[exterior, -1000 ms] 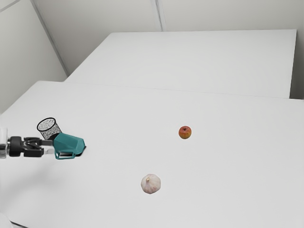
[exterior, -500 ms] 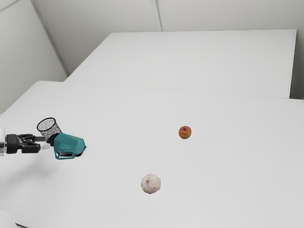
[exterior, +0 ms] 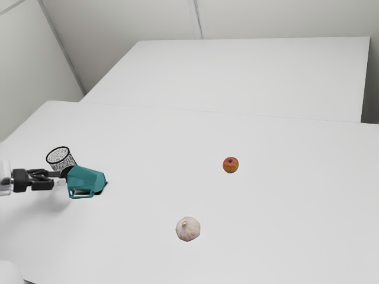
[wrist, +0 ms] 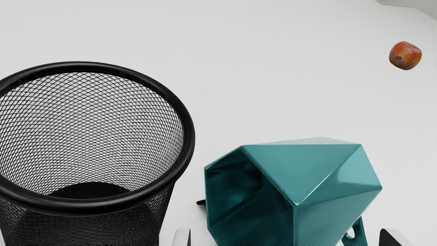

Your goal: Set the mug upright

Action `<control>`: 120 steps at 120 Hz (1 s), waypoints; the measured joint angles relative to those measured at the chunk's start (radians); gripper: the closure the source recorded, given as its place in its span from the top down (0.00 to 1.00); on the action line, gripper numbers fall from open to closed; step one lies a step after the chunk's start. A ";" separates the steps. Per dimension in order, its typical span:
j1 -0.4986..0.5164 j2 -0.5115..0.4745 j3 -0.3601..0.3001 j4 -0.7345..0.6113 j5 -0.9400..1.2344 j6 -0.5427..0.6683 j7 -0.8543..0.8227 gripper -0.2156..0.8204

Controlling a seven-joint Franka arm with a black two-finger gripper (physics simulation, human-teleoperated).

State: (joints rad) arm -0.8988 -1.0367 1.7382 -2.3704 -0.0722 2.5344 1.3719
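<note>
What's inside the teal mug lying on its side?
Through the mouth of the mug I see only bare, shadowed teal walls. Its outer side covers the deeper part, so I can't tell what's there.

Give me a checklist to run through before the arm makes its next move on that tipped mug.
1. Mug upright: not ok, it lies on its side.
2. Fingers open: ok, they stand wide apart.
3. Mug not yet gripped: ok, a gap shows beside it.
4. Fingers low enough for a grip: cannot tell.
5. Enough room between fingers and mesh basket: cannot tell, one is close.
6. Apple and garlic away from mug: ok.
</note>
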 joint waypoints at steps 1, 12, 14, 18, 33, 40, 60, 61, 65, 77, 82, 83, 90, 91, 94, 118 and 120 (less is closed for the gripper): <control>0.000 0.000 0.001 0.000 0.000 -0.001 0.000 0.79; -0.001 -0.003 0.008 0.003 -0.001 -0.014 -0.002 0.79; -0.002 -0.004 0.009 0.005 -0.002 -0.018 -0.003 0.79; -0.004 -0.007 0.010 0.011 -0.003 -0.027 -0.003 0.79; -0.015 -0.021 0.021 0.034 -0.005 -0.066 -0.004 0.79; -0.023 -0.026 0.025 0.045 -0.005 -0.084 -0.004 0.79; -0.039 -0.041 0.043 0.066 -0.006 -0.134 -0.003 0.79; -0.040 -0.042 0.044 0.068 -0.006 -0.138 -0.003 0.79; -0.044 -0.046 0.049 0.073 -0.007 -0.149 -0.003 0.79; -0.051 -0.052 0.059 0.084 -0.010 -0.183 -0.002 0.79; -0.052 -0.053 0.061 0.089 -0.011 -0.196 -0.002 0.79; -0.052 -0.053 0.061 0.090 -0.012 -0.199 -0.002 0.79; -0.057 -0.058 0.063 0.093 -0.011 -0.216 -0.002 0.79; -0.058 -0.059 0.063 0.094 -0.011 -0.219 -0.002 0.79; -0.063 -0.062 0.063 0.100 -0.010 -0.225 -0.002 0.79; -0.092 -0.079 0.063 0.132 -0.004 -0.258 -0.001 0.79; -0.093 -0.081 0.063 0.134 -0.003 -0.260 -0.001 0.79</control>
State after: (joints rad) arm -0.9922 -1.1173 1.8013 -2.2366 -0.0757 2.2743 1.3710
